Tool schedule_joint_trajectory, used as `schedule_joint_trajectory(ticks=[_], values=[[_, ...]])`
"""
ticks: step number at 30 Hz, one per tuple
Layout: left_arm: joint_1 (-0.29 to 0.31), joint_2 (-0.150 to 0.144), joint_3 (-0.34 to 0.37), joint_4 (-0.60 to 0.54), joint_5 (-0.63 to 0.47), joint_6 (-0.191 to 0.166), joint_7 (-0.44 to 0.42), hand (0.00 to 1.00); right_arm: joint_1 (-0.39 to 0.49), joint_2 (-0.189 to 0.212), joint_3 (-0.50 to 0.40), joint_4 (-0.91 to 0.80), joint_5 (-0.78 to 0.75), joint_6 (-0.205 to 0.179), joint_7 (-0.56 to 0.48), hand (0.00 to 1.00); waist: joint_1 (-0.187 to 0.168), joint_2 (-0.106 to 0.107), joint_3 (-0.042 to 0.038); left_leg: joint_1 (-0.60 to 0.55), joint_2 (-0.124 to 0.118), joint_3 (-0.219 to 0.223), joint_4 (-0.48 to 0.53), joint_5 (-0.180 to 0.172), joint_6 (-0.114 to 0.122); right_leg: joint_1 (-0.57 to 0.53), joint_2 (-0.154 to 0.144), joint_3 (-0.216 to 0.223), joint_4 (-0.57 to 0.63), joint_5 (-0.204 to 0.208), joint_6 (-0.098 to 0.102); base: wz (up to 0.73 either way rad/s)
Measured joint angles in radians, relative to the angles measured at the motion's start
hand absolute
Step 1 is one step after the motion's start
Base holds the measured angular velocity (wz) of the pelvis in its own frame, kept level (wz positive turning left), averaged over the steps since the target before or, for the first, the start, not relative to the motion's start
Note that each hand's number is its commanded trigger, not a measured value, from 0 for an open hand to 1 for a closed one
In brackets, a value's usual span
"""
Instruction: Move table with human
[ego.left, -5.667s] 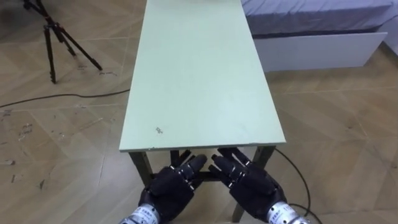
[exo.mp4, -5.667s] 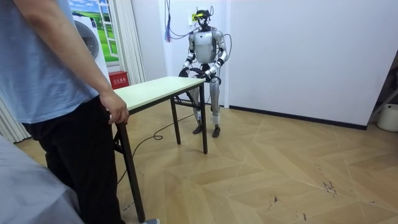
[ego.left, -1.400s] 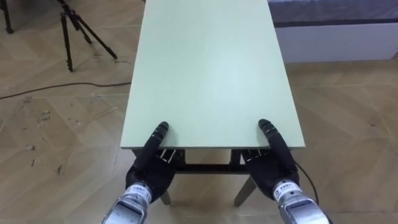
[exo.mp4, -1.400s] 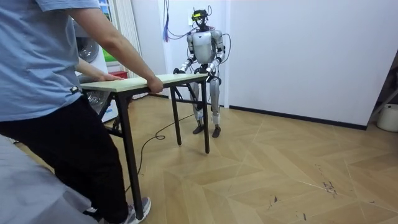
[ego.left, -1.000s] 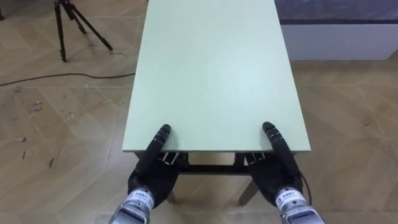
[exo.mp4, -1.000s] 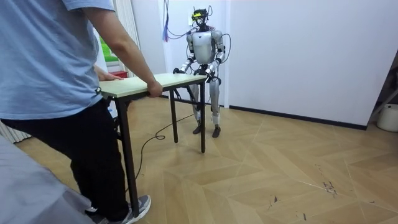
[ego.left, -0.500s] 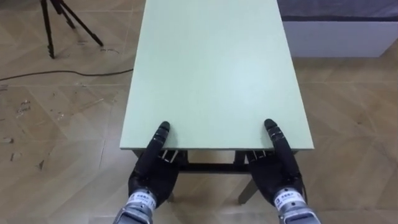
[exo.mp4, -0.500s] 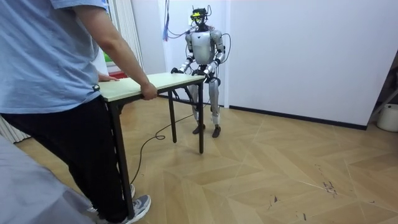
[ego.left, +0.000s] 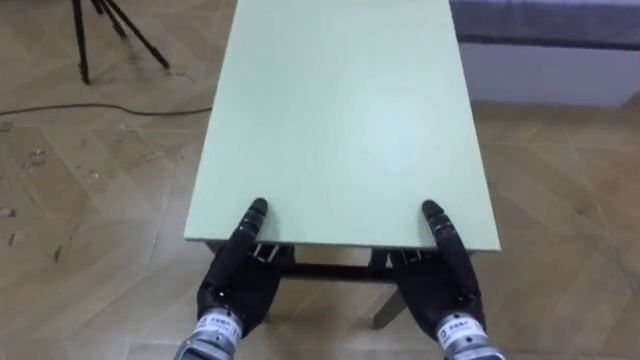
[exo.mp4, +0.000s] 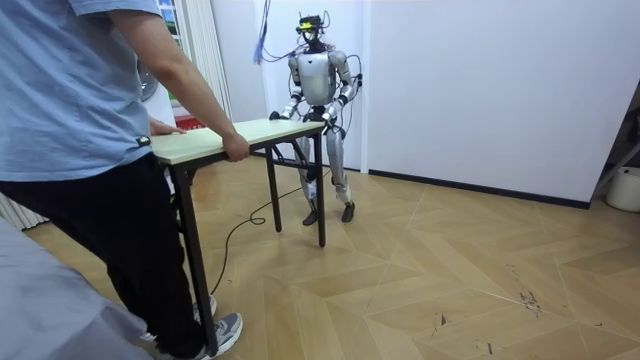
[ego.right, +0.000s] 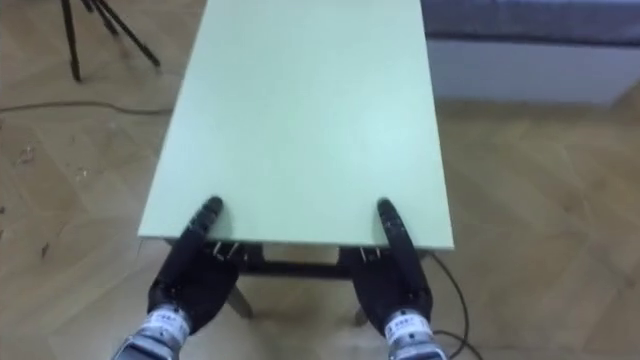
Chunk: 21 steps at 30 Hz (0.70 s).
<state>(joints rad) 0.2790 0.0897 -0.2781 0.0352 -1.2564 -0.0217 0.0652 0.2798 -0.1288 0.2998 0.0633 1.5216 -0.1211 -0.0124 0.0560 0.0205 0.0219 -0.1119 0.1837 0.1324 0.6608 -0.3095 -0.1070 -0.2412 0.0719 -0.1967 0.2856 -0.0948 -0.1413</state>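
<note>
In the eye views the left hand and right hand sit at the near short edge of the pale green table, thumbs on top and the rest beneath, so I cannot tell their grip. The room view shows a person holding the far end, and the table's length runs from robot to person.

No legible text anywhere
</note>
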Motion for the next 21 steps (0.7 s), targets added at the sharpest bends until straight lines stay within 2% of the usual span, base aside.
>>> schedule_joint_trajectory(ticks=[1, 2, 3, 5, 7, 8, 9, 10, 12, 13, 14, 15, 16, 18, 19, 20, 21], values=[[0.006, -0.001, -0.001, 0.000, -0.002, 0.000, 0.000, 1.00, 0.002, -0.002, 0.000, 0.000, 0.000, 0.000, 0.000, 1.00, 0.001, 0.006, -0.0035, 0.004, 0.022, 0.002, 0.077, 0.011, 0.002, 0.004, 0.006, -0.010, 0.005, -0.005, -0.007, 0.15], [0.007, -0.004, -0.007, 0.000, -0.013, 0.000, 0.000, 1.00, 0.003, -0.003, -0.002, 0.000, 0.000, -0.004, 0.002, 1.00, -0.011, 0.018, -0.0101, 0.026, 0.066, -0.008, 0.168, 0.020, -0.009, 0.012, 0.015, -0.029, 0.011, -0.011, -0.016, 0.39], [0.001, -0.001, -0.009, 0.000, -0.028, 0.000, 0.000, 1.00, -0.003, -0.008, -0.001, -0.003, -0.001, -0.007, 0.007, 1.00, -0.036, 0.023, -0.0098, 0.064, 0.088, -0.032, 0.177, 0.037, -0.013, 0.004, 0.014, -0.049, 0.020, -0.014, -0.020, 0.48], [-0.010, -0.001, -0.010, -0.006, -0.033, -0.004, 0.000, 1.00, -0.021, -0.026, 0.007, -0.010, 0.005, -0.015, 0.008, 1.00, -0.052, 0.030, -0.0095, 0.119, 0.106, -0.043, 0.137, 0.053, -0.022, -0.039, 0.013, -0.056, 0.047, -0.014, -0.022, 0.29], [-0.032, 0.000, -0.014, -0.007, -0.041, -0.007, 0.001, 1.00, -0.043, -0.039, 0.008, -0.012, 0.010, -0.024, 0.008, 1.00, -0.065, 0.045, -0.0077, 0.161, 0.103, -0.062, 0.050, 0.049, -0.025, -0.085, 0.002, -0.077, 0.078, -0.013, -0.024, 0.24], [-0.050, 0.002, -0.014, -0.007, -0.049, -0.009, 0.003, 1.00, -0.063, -0.043, 0.009, -0.012, 0.016, -0.028, 0.008, 1.00, -0.081, 0.055, -0.0073, 0.183, 0.098, -0.061, -0.033, 0.044, -0.029, -0.122, -0.006, -0.091, 0.097, -0.008, -0.023, 0.22], [-0.070, 0.002, -0.014, -0.006, -0.050, -0.016, 0.004, 1.00, -0.082, -0.043, 0.009, -0.012, 0.018, -0.036, 0.009, 1.00, -0.089, 0.063, -0.0069, 0.188, 0.088, -0.064, -0.124, 0.036, -0.031, -0.159, -0.012, -0.104, 0.105, 0.006, -0.022, 0.21], [-0.081, 0.003, -0.014, -0.006, -0.050, -0.021, 0.004, 1.00, -0.091, -0.042, 0.008, -0.012, 0.019, -0.039, 0.009, 1.00, -0.093, 0.064, -0.0063, 0.187, 0.077, -0.068, -0.170, 0.028, -0.035, -0.180, -0.019, -0.108, 0.107, 0.014, -0.021, 0.20], [-0.124, 0.009, -0.018, 0.004, -0.050, -0.028, 0.008, 1.00, -0.117, -0.039, -0.007, -0.012, 0.023, -0.036, 0.012, 1.00, -0.110, 0.070, -0.0053, 0.179, 0.047, -0.057, -0.324, -0.021, -0.031, -0.252, -0.048, -0.116, 0.114, 0.065, -0.008, 0.19], [-0.133, 0.008, -0.018, 0.007, -0.050, -0.029, 0.008, 1.00, -0.122, -0.038, -0.015, -0.012, 0.022, -0.031, 0.014, 1.00, -0.113, 0.070, -0.0053, 0.179, 0.036, -0.050, -0.360, -0.028, -0.034, -0.267, -0.058, -0.114, 0.107, 0.083, -0.004, 0.13], [-0.150, 0.003, -0.022, 0.019, -0.050, -0.029, 0.008, 1.00, -0.126, -0.038, -0.029, -0.011, 0.020, -0.027, 0.021, 1.00, -0.118, 0.071, -0.0054, 0.183, 0.006, -0.050, -0.429, -0.037, -0.026, -0.293, -0.083, -0.112, 0.102, 0.114, 0.009, 0.21], [-0.165, -0.003, -0.026, 0.040, -0.049, -0.029, 0.007, 1.00, -0.124, -0.035, -0.046, 0.000, 0.019, -0.014, 0.028, 1.00, -0.132, 0.069, -0.0050, 0.183, -0.031, -0.044, -0.467, -0.048, -0.007, -0.305, -0.112, -0.110, 0.098, 0.142, 0.024, 0.27], [-0.169, -0.004, -0.031, 0.054, -0.047, -0.029, 0.007, 1.00, -0.118, -0.034, -0.053, 0.003, 0.017, -0.008, 0.028, 1.00, -0.137, 0.068, -0.0053, 0.183, -0.045, -0.037, -0.474, -0.052, 0.002, -0.305, -0.127, -0.108, 0.092, 0.155, 0.032, 0.26], [-0.146, -0.001, -0.040, 0.068, -0.046, -0.029, 0.002, 1.00, -0.079, -0.017, -0.066, 0.003, -0.003, 0.011, 0.034, 1.00, -0.147, 0.038, -0.0074, 0.160, -0.122, 0.006, -0.439, -0.059, 0.038, -0.296, -0.177, -0.069, 0.041, 0.233, 0.063, 0.01], [-0.135, -0.002, -0.040, 0.068, -0.046, -0.029, -0.003, 1.00, -0.070, -0.015, -0.066, 0.003, -0.008, 0.014, 0.035, 1.00, -0.147, 0.030, -0.0079, 0.153, -0.139, 0.022, -0.428, -0.060, 0.050, -0.289, -0.184, -0.050, 0.015, 0.261, 0.071, -0.21], [-0.112, -0.002, -0.040, 0.067, -0.050, -0.027, -0.010, 1.00, -0.055, -0.015, -0.067, 0.003, -0.017, 0.023, 0.037, 1.00, -0.150, 0.018, -0.0095, 0.138, -0.171, 0.058, -0.407, -0.064, 0.078, -0.268, -0.202, -0.031, -0.050, 0.322, 0.087, -0.16], [-0.098, 0.001, -0.039, 0.067, -0.054, -0.027, -0.017, 1.00, -0.048, -0.014, -0.070, 0.003, -0.025, 0.038, 0.037, 1.00, -0.168, -0.003, -0.0083, 0.111, -0.208, 0.077, -0.369, -0.066, 0.103, -0.247, -0.226, -0.007, -0.124, 0.391, 0.112, -0.09]])
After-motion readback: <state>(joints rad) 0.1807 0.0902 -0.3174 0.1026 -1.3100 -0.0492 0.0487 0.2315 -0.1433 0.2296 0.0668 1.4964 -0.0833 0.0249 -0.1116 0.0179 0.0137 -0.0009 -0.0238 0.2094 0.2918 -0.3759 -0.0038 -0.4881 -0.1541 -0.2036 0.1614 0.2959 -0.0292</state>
